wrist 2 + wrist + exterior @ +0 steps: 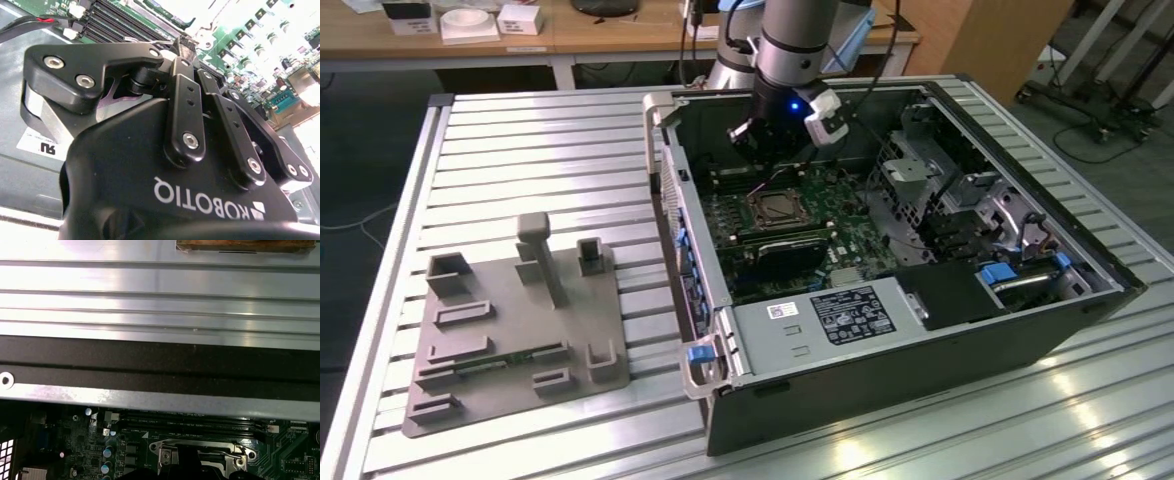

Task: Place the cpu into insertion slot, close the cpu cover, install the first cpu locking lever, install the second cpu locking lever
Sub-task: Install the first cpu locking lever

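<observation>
Black pincer [771,158] hangs inside the open black tower computer case [921,360]. It's together, and nothing shows in its grip. The small square silver-tan cpu [778,207] lies just below the pincer, on the green motherboard [854,230]. It looks seated in the socket. The thin silvery-grey square-frame cpu cover [754,210] seems to lie flat around it, but I'm not certain. I can't make out the levers, so my guess is cover/lever stage. To do it well: press on the frame or lever only, never the chip top. Come straight down, slow. Stay clear of the black memory slots [200,427] beside the socket.
</observation>
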`<state>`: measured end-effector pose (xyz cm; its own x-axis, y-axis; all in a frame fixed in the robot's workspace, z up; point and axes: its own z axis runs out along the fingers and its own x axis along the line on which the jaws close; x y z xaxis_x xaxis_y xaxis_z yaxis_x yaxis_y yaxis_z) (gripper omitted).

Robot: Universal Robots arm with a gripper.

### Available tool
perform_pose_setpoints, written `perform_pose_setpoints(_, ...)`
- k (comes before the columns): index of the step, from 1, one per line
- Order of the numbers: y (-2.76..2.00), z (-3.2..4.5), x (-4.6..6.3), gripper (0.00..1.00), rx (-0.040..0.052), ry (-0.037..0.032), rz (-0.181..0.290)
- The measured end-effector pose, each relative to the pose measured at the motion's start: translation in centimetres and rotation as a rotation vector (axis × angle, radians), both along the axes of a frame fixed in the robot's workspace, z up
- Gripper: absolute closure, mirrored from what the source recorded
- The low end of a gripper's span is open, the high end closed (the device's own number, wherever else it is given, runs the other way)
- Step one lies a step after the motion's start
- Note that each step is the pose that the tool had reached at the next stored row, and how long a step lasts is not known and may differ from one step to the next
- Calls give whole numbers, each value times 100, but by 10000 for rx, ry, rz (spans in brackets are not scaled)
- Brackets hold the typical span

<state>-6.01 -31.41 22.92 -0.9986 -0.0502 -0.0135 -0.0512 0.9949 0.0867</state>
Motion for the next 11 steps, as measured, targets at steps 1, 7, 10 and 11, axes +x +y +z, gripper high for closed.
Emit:
perform_pose_setpoints(1,0,0,0,90,0,0,0)
perform_pose_setpoints(7,0,-7,0,90,3,-2,1)
perform_pose_setpoints(10,1,-23,0,90,1,0,0)
perform_pose_setpoints(11,1,-31,0,90,0,0,0)
